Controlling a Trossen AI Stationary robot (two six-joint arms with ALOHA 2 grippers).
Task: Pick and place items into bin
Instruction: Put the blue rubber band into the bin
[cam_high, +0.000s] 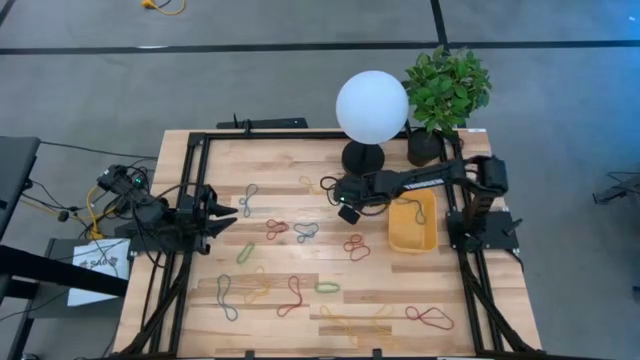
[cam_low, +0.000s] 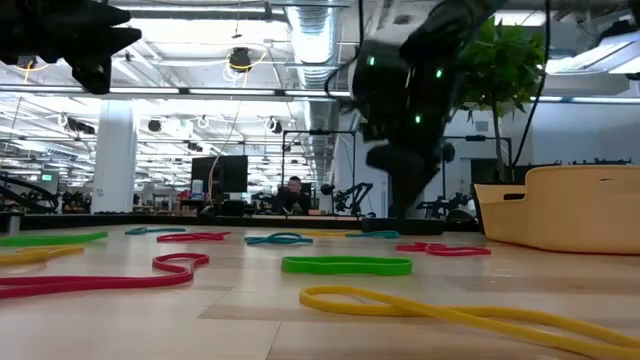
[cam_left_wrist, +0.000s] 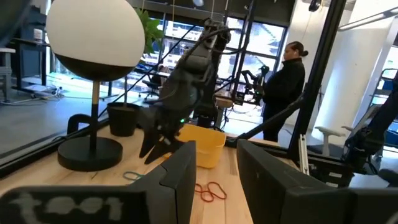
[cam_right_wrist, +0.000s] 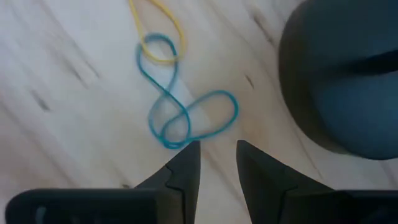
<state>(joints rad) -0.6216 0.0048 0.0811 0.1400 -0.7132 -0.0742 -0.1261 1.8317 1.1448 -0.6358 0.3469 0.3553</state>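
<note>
I've got the yellow bin (cam_high: 414, 222) at right of centre, with a blue-grey band in it. Right gripper (cam_right_wrist: 217, 163) jaws slightly apart over a blue band (cam_right_wrist: 186, 115); left gripper (cam_high: 222, 213) jaws apart.

Open-plan robotics lab or office floor

Exposed silver ducting (cam_low: 300, 25) and strip lights run across the top of the low view; a person (cam_low: 292, 196) sits at dark monitors (cam_low: 220, 175) at mid-left; grey carpet (cam_high: 200, 90) surrounds the wooden table (cam_high: 270, 200) in the high view; another person (cam_left_wrist: 283, 87) stands at upper right of the left wrist view, beside more robot arms (cam_left_wrist: 249, 81).
</note>
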